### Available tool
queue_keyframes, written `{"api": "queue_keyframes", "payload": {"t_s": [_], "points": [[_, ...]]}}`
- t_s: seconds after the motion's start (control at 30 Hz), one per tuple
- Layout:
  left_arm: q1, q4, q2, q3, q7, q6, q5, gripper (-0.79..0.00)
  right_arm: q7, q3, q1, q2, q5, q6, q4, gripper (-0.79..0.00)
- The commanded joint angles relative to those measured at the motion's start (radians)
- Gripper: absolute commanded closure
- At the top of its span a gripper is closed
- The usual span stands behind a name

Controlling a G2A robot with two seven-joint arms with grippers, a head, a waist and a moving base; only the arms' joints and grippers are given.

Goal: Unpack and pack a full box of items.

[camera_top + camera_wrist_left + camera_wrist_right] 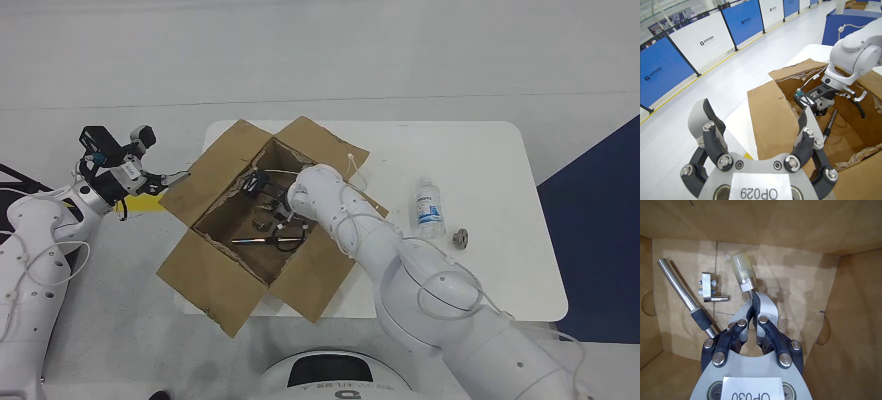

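Note:
An open cardboard box (215, 270) stands at the left end of the white table (480, 150). My right gripper (754, 298) is down inside it, shut on the threaded stud of a small cylinder part (743, 270) that has a cream plastic cap and a metal nut. On the box floor beside it lie a steel rod with a black grip (679, 289) and a small metal bracket with a pin (707, 287). My left gripper (755, 115) hovers open and holds nothing, just outside the box's left flap (770, 121). The top view has it at the table's left edge (172, 178).
On the table to the right of the box lie a clear plastic bottle (428, 205) and a small metal part (461, 238). The box's flaps (325, 140) spread outward on all sides. Torn paper lines the box rim (859, 155).

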Motion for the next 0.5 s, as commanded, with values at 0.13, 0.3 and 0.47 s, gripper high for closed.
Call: {"api": "queue_keyframes", "payload": {"t_s": [0.13, 0.3, 0.47], "points": [[0.000, 0.000, 0.000, 0.000, 0.000, 0.000, 0.000, -0.785, -0.036, 0.003, 0.003, 0.008, -0.009, -0.008, -0.004, 0.000], [0.000, 0.000, 0.000, 0.000, 0.000, 0.000, 0.000, -0.785, -0.091, 0.001, 0.002, 0.015, -0.030, -0.028, -0.021, 0.000], [0.000, 0.000, 0.000, 0.000, 0.000, 0.000, 0.000, -0.785, -0.173, -0.004, 0.004, 0.025, -0.057, -0.081, -0.035, -0.209]]}}
